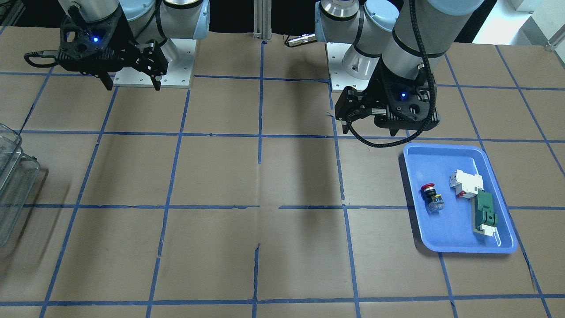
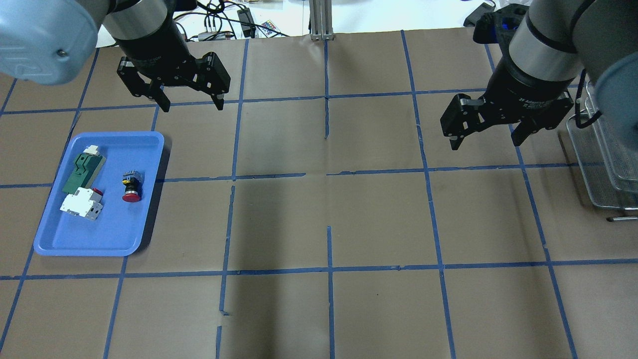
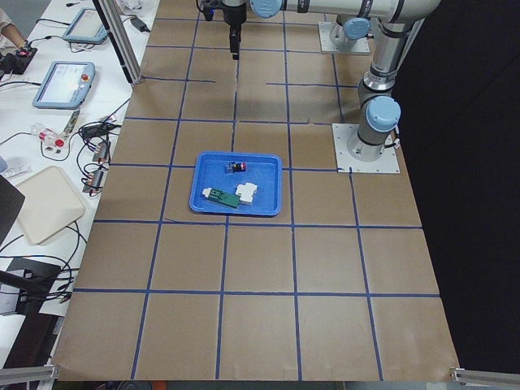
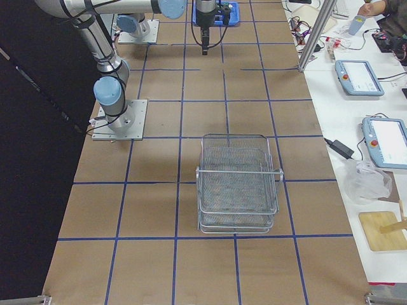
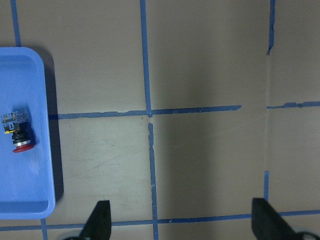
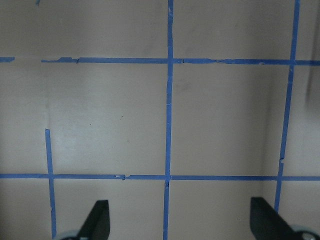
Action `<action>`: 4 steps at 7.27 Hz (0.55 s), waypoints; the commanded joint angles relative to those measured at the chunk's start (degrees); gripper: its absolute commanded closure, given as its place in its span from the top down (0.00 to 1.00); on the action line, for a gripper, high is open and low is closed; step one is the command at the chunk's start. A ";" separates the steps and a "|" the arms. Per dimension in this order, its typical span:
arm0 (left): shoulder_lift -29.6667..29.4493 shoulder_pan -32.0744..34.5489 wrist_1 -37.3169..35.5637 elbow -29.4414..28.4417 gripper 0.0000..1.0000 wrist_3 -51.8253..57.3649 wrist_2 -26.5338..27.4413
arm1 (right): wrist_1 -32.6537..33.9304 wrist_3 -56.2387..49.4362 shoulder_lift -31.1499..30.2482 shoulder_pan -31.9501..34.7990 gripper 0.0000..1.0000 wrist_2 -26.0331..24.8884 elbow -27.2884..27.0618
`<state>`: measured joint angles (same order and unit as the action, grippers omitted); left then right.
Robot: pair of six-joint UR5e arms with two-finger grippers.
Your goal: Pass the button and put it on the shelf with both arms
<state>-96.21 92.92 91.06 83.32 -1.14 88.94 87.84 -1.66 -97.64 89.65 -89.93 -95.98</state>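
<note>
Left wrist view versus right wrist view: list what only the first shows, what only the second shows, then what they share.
Only the left wrist view: part of the shallow blue plastic tray with the small red-capped push-button switch lying on its side inside, and the open black two-finger left gripper. Only the right wrist view: the open black two-finger right gripper; no tray or part. Both: the brown paper-covered table gridded with blue tape, seen between spread fingertips.
</note>
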 commanded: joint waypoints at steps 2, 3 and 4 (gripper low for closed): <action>0.49 -0.02 0.51 -0.34 1.00 0.26 0.09 | -0.13 -0.01 -0.09 -0.09 1.00 0.11 0.09; 0.84 -0.19 0.35 0.35 1.00 0.35 0.18 | -0.04 -0.01 -0.09 -0.09 1.00 0.02 0.09; 0.67 -1.76 0.43 0.70 1.00 0.61 0.26 | -0.13 -0.01 -0.09 -0.09 1.00 0.02 0.09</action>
<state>-95.56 92.37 91.42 83.59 -0.78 89.11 87.77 -1.67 -97.72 89.57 -89.89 -95.90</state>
